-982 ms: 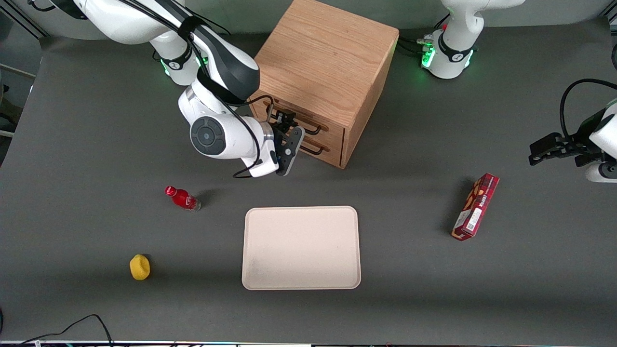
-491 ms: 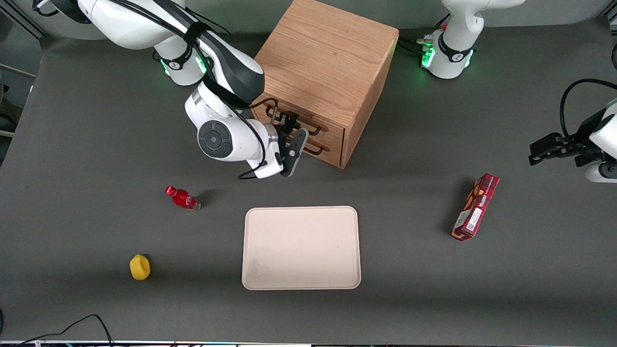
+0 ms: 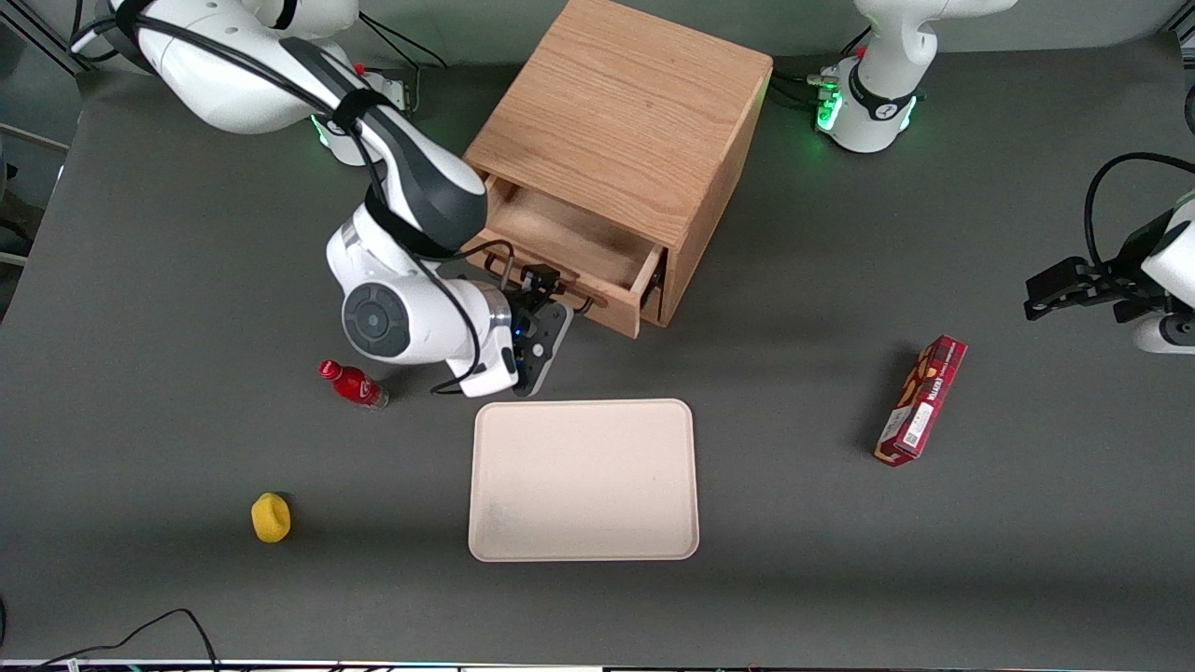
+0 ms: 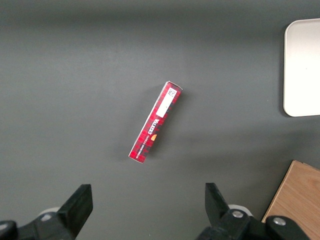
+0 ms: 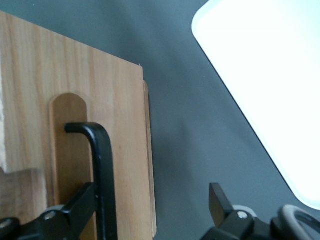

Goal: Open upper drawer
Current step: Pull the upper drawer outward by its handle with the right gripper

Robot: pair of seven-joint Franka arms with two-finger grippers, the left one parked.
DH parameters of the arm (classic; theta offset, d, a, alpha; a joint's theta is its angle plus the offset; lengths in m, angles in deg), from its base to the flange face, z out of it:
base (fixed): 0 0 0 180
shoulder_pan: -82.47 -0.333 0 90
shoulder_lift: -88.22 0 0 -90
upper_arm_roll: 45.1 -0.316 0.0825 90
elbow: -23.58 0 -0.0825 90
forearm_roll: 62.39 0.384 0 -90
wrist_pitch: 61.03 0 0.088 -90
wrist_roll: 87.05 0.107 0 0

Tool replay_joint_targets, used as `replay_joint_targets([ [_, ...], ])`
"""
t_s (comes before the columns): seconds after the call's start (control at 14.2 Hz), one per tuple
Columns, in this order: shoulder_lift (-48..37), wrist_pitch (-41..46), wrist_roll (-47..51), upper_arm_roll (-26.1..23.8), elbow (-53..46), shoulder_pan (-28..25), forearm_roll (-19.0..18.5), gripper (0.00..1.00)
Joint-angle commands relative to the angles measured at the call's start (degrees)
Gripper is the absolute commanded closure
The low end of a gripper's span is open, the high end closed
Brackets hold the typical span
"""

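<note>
The upper drawer of the oak cube cabinet stands pulled out toward the front camera, its bare wooden inside showing. My right gripper is at the drawer's front panel, at the black wire handle. In the right wrist view the fingers stand wide apart, so the gripper is open. One finger touches the handle bar on the drawer front; the other hangs over the grey table. The lower drawer front is hidden under the pulled-out one.
A cream tray lies just nearer the camera than the gripper and also shows in the right wrist view. A red bottle lies beside the wrist. A yellow object and a red box lie farther off.
The upper drawer has slid out of the cabinet toward the front camera. My gripper and wrist moved with its handle, nearer the camera and the tray.
</note>
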Motion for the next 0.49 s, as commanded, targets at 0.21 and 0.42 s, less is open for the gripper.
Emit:
replay_joint_targets([
  [0.21, 4.9, 5.3, -0.7, 2.1, -9.4, -0.9, -1.0, 0.0],
  [0.42, 6.9, 6.6, -0.7, 2.5, -13.0, -0.9, -1.1, 0.0],
])
